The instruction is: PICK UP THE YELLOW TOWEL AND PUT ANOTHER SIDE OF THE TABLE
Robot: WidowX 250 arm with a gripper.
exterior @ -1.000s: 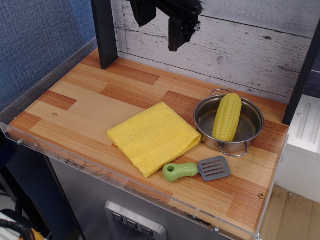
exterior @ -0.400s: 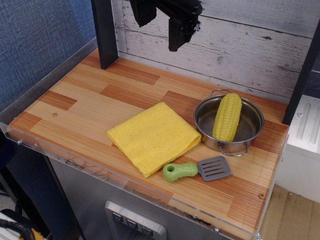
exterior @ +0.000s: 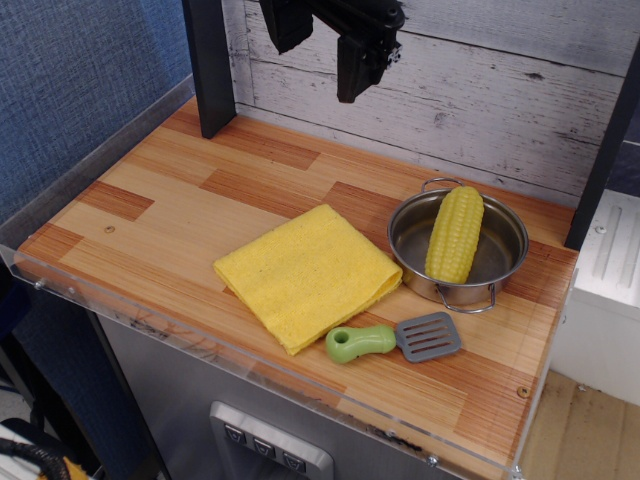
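Jaws are seen parted and empty on the gripper (exterior: 318,45), high above the table (exterior: 170,215). Approach step judged pending: descent forward-down to the towel (exterior: 307,273) is needed.

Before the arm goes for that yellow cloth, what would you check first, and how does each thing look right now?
1. Yellow towel lies flat, folded, nothing on it: ok.
2. Gripper is high above the table's back, carrying nothing: ok.
3. Fingers spread enough to pinch: ok.
4. Spatula touches or nearly touches the towel's front edge and might get dragged: not ok.
5. Pot holding the corn sits close to the towel's right corner: cannot tell if apart.
6. Bare table on the left for dropping: ok.
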